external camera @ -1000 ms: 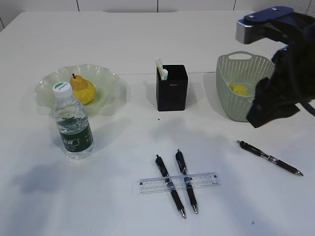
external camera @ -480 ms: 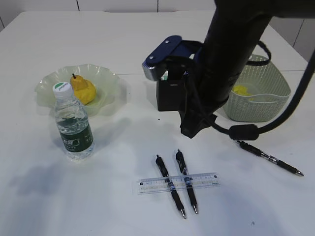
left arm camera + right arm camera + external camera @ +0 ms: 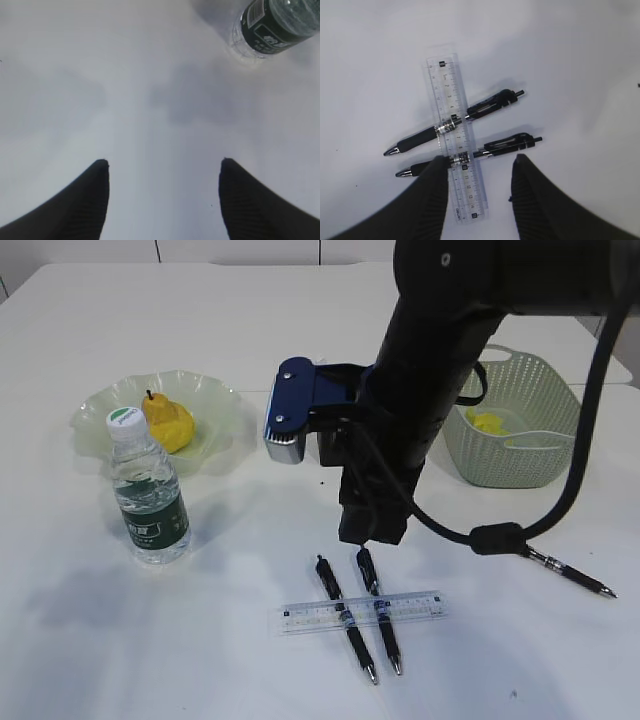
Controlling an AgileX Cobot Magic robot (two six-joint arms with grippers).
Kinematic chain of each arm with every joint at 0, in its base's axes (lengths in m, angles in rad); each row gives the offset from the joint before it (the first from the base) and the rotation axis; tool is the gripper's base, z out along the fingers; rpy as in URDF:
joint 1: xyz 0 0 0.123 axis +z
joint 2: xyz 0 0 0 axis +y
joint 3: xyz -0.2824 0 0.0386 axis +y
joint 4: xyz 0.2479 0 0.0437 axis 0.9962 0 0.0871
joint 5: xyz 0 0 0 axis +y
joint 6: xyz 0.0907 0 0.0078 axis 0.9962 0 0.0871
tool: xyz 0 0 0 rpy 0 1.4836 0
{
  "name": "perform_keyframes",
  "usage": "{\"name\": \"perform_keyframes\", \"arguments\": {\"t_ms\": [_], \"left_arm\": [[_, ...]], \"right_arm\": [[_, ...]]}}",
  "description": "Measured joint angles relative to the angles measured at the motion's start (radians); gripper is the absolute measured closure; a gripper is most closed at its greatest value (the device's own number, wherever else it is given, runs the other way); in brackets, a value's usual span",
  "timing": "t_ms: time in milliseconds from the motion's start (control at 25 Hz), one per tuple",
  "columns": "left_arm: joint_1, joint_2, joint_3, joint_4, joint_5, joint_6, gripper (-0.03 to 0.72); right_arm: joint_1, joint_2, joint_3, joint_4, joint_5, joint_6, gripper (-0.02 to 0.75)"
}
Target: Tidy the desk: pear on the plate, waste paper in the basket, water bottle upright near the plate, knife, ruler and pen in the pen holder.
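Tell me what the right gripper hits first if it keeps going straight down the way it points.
Likely the clear ruler and the nearer black pen crossing it: both lie between the open right gripper fingertips in the wrist view. It is still well above them.

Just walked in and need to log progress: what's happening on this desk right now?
The right gripper hangs open, holding nothing, well above two pens lying across a clear ruler, apparently about to pick one up. A third pen lies off to the right. The pear is on the plate, the water bottle stands upright beside it, and yellow paper is in the basket. The left gripper is open over bare desk.
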Motion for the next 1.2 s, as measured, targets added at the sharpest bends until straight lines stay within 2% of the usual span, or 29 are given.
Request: {"name": "perform_keyframes", "arguments": {"t_ms": [320, 480, 720, 1200], "left_arm": [[0.000, 0.000, 0.000, 0.000, -0.025, 0.002, 0.200], [0.000, 0.000, 0.000, 0.000, -0.025, 0.002, 0.200], [0.000, 0.000, 0.000, 0.000, -0.032, 0.002, 0.200], [0.000, 0.009, 0.000, 0.000, -0.040, 0.002, 0.202]], "right_arm": [[0.070, 0.102, 0.000, 0.004, -0.004, -0.055, 0.421], [0.074, 0.150, 0.000, 0.002, -0.023, -0.055, 0.415], [0.076, 0.181, -0.002, 0.002, -0.062, -0.055, 0.335], [0.077, 0.244, -0.004, 0.002, -0.112, -0.028, 0.328]]}}
